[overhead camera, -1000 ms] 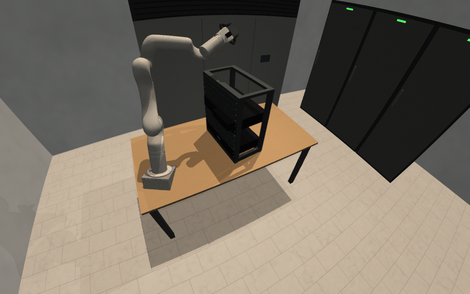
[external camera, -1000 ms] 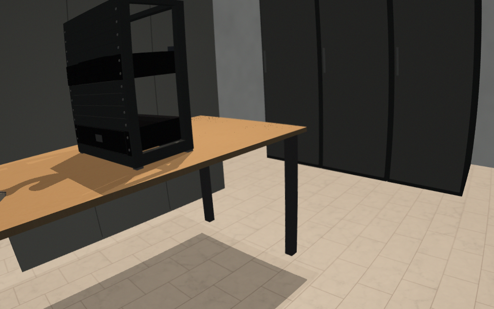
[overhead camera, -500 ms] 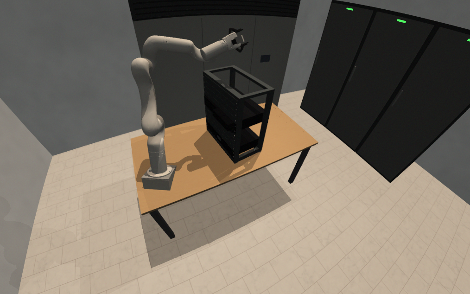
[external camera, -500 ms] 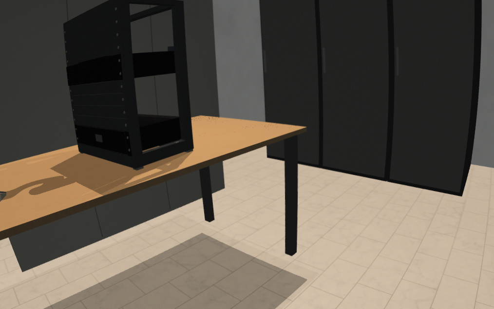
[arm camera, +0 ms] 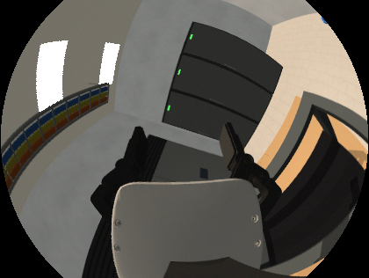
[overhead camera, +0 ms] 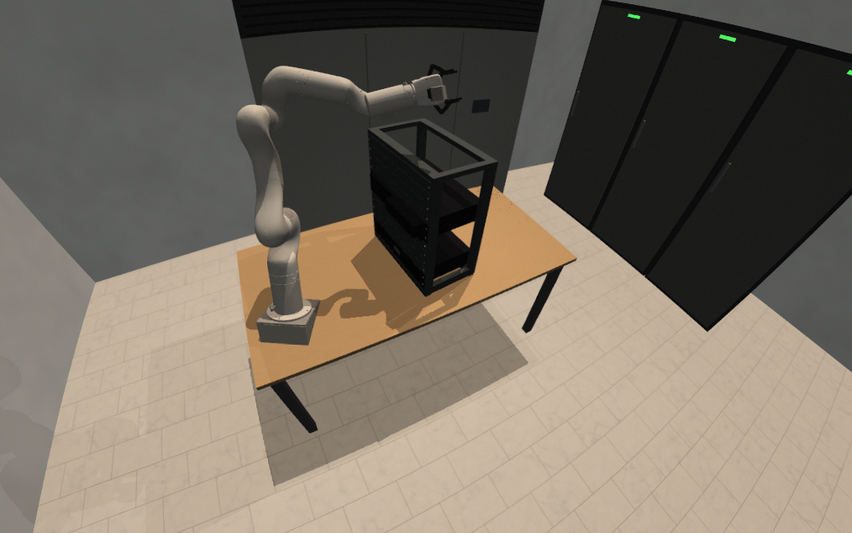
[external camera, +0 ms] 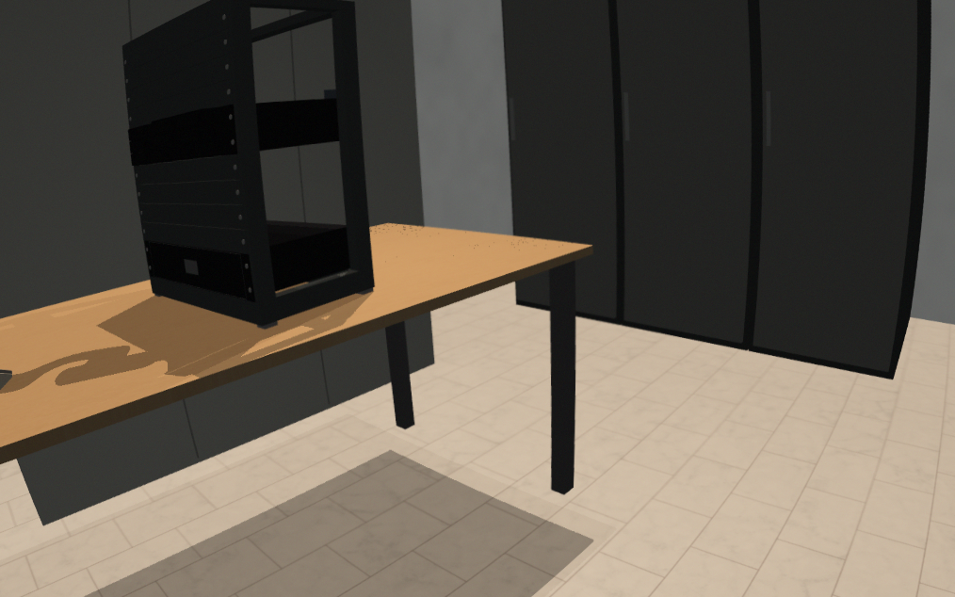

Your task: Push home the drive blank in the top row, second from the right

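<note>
The black open-frame rack [overhead camera: 430,201] stands on the wooden table [overhead camera: 351,295], toward its far right part. It also shows in the exterior view [external camera: 246,161], with dark panels on its near face and two shelf units inside. I cannot make out the rows of drive blanks in any view. My gripper [overhead camera: 447,87] is open and empty, high in the air above the rack's far top edge, apart from it. In the wrist view the two black fingers stand wide apart, with part of the rack [arm camera: 327,188] at the lower right.
The arm's base [overhead camera: 286,320] sits at the table's near left corner. Tall black server cabinets [overhead camera: 691,156] line the right wall, away from the table. A dark wall panel stands behind the rack. The table edge runs close to the rack's right side.
</note>
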Tool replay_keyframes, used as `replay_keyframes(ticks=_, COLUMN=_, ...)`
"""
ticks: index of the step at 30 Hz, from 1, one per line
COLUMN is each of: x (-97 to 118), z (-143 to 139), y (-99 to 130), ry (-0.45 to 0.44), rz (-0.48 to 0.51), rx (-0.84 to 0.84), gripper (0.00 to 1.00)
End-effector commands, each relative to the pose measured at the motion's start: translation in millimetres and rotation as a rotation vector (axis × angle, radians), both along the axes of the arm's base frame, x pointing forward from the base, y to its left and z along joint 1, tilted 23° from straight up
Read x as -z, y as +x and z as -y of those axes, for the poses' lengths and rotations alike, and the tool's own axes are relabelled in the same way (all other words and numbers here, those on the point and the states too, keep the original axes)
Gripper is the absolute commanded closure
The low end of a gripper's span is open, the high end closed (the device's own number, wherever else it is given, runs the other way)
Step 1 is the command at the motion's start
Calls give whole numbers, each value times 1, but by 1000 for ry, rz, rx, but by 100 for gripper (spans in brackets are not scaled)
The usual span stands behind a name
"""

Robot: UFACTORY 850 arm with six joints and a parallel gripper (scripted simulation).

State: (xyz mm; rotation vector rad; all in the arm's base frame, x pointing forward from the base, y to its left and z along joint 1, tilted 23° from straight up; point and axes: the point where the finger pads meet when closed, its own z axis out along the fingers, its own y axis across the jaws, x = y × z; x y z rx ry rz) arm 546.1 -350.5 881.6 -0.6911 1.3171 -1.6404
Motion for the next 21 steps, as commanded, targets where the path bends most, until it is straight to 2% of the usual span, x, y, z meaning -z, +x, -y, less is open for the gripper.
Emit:
replay_keyframes(ticks=1, x=34, z=37, y=-14, ry=92, rz=-47, rx=74, gripper=0)
replay_keyframes(ticks=2, x=45, z=48, y=-19, ry=122, rz=-61, rx=94, gripper=0)
replay_keyframes(ticks=3, x=45, z=48, y=-19, ry=122, rz=-61, rx=94, gripper=0)
replay_keyframes(ticks=5, x=67, z=67, y=-31, ry=181, rz=-87, rx=135, gripper=0)
replay_keyframes(ticks=8, x=79, z=76, y=-37, ry=212, rz=-100, rx=156, gripper=0)
replay_keyframes(ticks=10, x=102, z=94, y=-49, ry=273, rz=-125, rx=195, gripper=0)
replay_keyframes(ticks=12, x=102, z=94, y=-49, ry=273, rz=-125, rx=195, gripper=0)
replay_keyframes(ticks=14, x=125, z=110, y=-63, ry=336, rz=-148, rx=234, gripper=0)
replay_keyframes(ticks=17, x=137, z=117, y=-70, ry=367, rz=-159, rx=253, gripper=0)
replay_keyframes(ticks=19, x=160, z=131, y=-85, ry=432, rz=-181, rx=290, gripper=0)
replay_keyframes(ticks=20, x=160, z=131, y=-85, ry=432, rz=-181, rx=290, gripper=0)
replay_keyframes(ticks=21, x=172, z=137, y=-93, ry=464, rz=-191, rx=308, gripper=0)
